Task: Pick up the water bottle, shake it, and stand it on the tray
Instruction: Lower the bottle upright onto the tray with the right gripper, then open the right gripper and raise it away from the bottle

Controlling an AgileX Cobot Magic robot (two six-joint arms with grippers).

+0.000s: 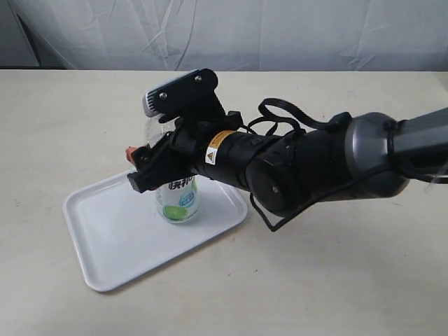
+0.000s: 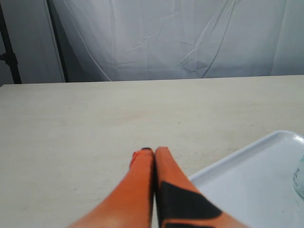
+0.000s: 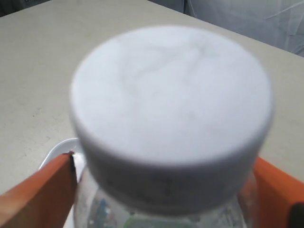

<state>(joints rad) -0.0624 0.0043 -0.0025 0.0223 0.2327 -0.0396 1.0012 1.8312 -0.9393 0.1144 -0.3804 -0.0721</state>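
Note:
The water bottle (image 1: 180, 199) stands upright on the white tray (image 1: 112, 238), near the tray's right end. My right gripper (image 1: 141, 168) reaches across from the right and is open around the bottle's upper body. In the right wrist view the white cap (image 3: 171, 95) fills the picture, and the right gripper (image 3: 164, 194) has an orange finger on each side of the clear body. My left gripper (image 2: 149, 152) is shut with nothing in it, well above the bare table beside the tray's corner (image 2: 247, 180). It is out of the exterior view.
The beige table (image 1: 336, 280) spreads all round the tray. A white cloth backdrop (image 1: 231, 31) hangs behind the far edge. The right arm's thick black and grey body (image 1: 315, 168) stretches over the table right of the tray.

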